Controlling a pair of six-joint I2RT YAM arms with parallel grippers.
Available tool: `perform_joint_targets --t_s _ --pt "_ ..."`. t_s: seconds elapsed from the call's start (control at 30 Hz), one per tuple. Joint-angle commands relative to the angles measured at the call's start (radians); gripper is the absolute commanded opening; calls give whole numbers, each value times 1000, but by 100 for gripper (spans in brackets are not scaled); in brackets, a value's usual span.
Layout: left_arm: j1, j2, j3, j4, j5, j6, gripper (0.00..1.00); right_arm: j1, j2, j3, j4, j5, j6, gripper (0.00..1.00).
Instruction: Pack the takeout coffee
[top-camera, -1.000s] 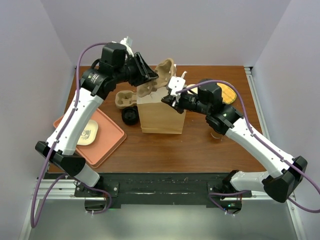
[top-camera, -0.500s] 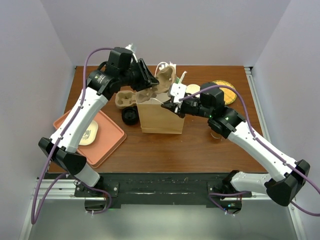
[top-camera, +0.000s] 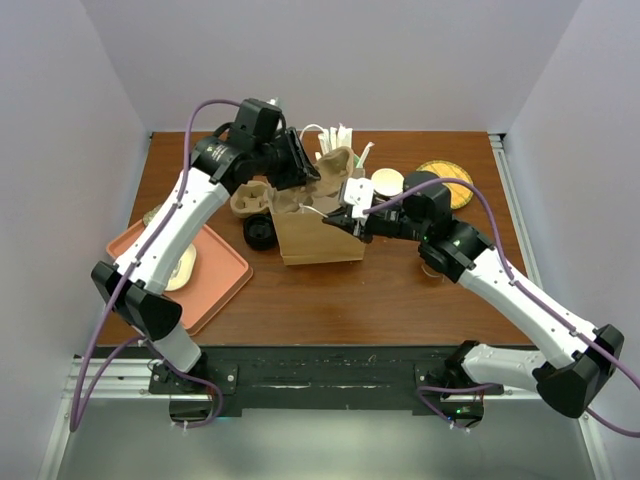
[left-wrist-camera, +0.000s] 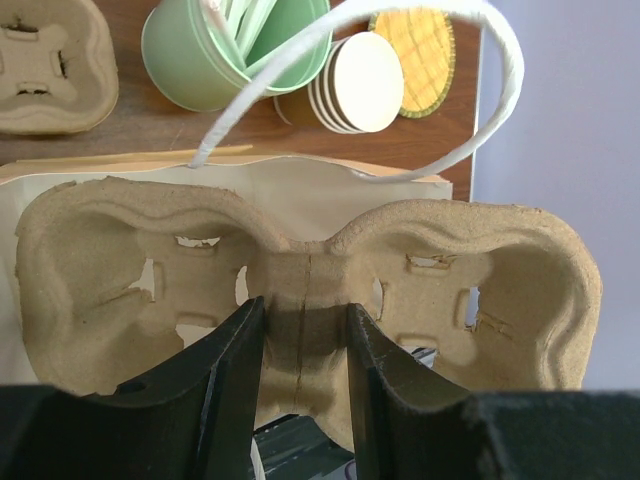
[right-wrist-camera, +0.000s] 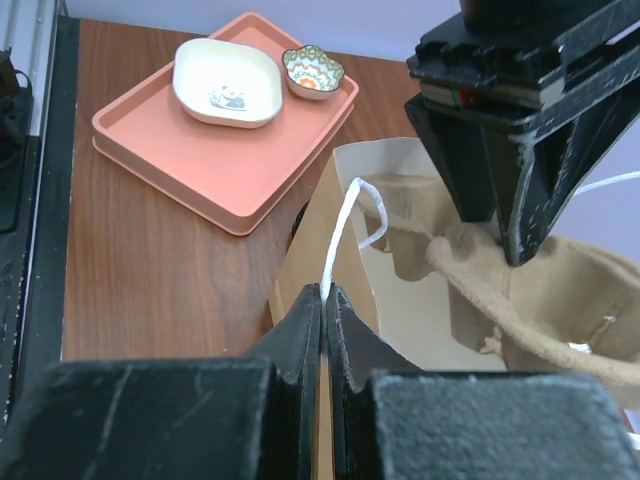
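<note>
One paper bag (top-camera: 320, 240), both ends busy: right gripper (right-wrist-camera: 325, 300) pinched shut on its white handle (right-wrist-camera: 345, 230), left gripper (left-wrist-camera: 300, 330) clamping a cardboard cup carrier (left-wrist-camera: 120, 250) at the bag's mouth. The coffee cup (top-camera: 260, 232) sits on the table (top-camera: 400, 290) beside the bag. A pink tray (right-wrist-camera: 200, 170) holds two dishes (right-wrist-camera: 225, 85).

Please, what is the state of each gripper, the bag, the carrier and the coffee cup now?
Left gripper: shut on the pulp carrier.
Right gripper: shut on the paper bag at its rim.
Paper bag: open at the top.
Pulp carrier: empty, held at the bag's mouth.
Takeout coffee: lid on, standing on the table beside the bag, not packed.
</note>
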Motion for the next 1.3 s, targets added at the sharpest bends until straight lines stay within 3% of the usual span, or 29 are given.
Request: perform_joint_targets --t_s 0.0,0.27,0.4,0.53,0.67,0.73,0.83,0.9,1.0,1.27 --pt "-17 5 54 -50 -45 40 18 3 -37 -20 58 19 -6 0" --pt "-41 75 171 -153 -111 88 16 3 -54 -29 78 67 84 0" --pt "-52 83 174 -161 -146 102 15 2 -63 -9 75 106 191 18" --pt "-60 86 176 -173 -156 113 15 3 -83 40 51 145 413 43" --pt "-66 88 172 -179 -160 122 15 3 -97 130 -36 244 633 56" --pt "-67 92 172 -181 -163 122 15 3 -94 202 -118 326 746 56" --pt "-72 97 174 -182 -165 126 15 3 -74 301 -263 583 843 50" --pt "-78 101 172 -184 -163 131 15 3 -52 363 -343 782 879 47" --pt "-87 101 172 -190 -162 137 15 0 13 434 -477 921 894 46" --pt "-103 80 139 -193 -163 143 15 -47 187 574 -657 929 954 43"
